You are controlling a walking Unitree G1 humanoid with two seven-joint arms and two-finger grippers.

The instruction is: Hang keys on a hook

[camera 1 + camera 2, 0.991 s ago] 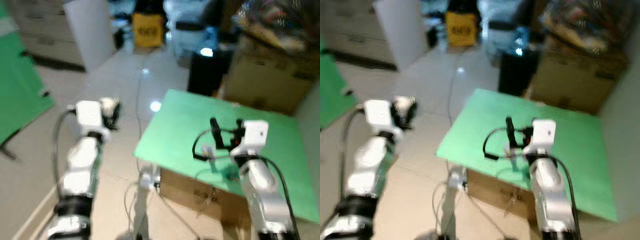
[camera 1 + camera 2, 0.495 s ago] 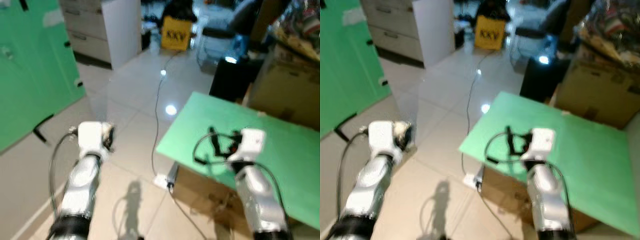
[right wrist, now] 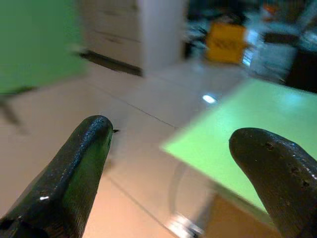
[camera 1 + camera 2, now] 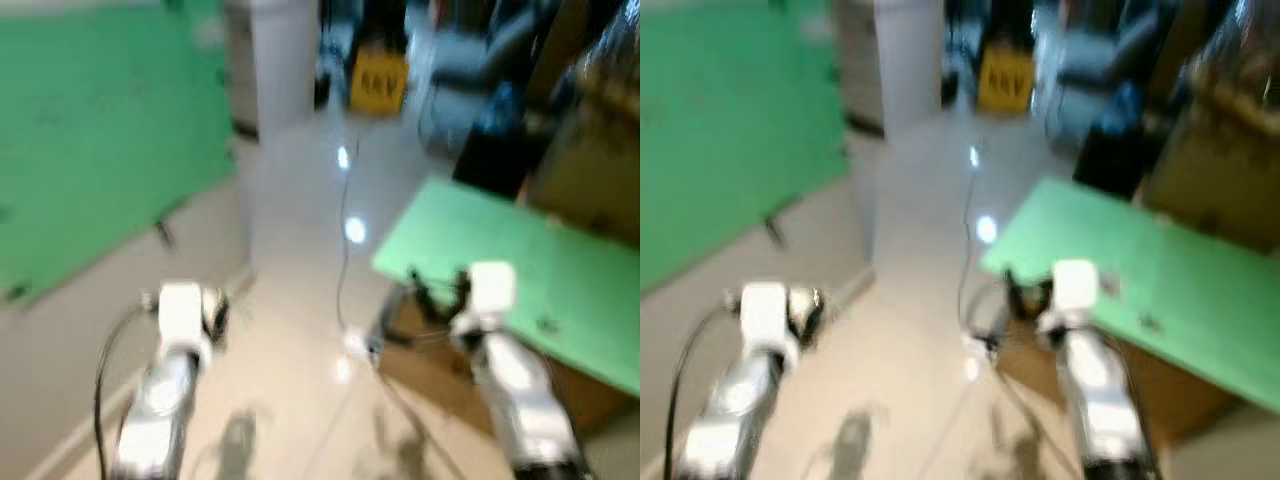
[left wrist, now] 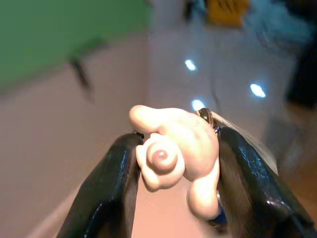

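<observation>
My left gripper [image 5: 176, 163] is shut on the keys: a cream soft charm [image 5: 178, 148] sits between the black fingers [image 5: 116, 173], with a metal ring [image 5: 205, 115] at its far side. In the head views that gripper [image 4: 215, 315] hangs low over the pale floor, blurred. My right gripper [image 3: 173, 168] is open with nothing between its fingers [image 3: 81, 158]; in the left eye view it [image 4: 435, 292] is at the near corner of the green-topped table [image 4: 520, 250]. A large green board [image 4: 100, 120] stands at the left. I cannot make out a hook in the blur.
A cardboard box [image 4: 470, 370] carries the green top. A cable [image 4: 345, 250] runs across the shiny floor [image 4: 300, 230]. A white pillar [image 4: 285, 55], a yellow sign [image 4: 378, 80] and a dark bin [image 4: 495, 150] stand at the back.
The camera has swung left: the green board now covers much more of the left side and the table has slid right. Both arms have moved and dropped lower. The picture is more blurred.
</observation>
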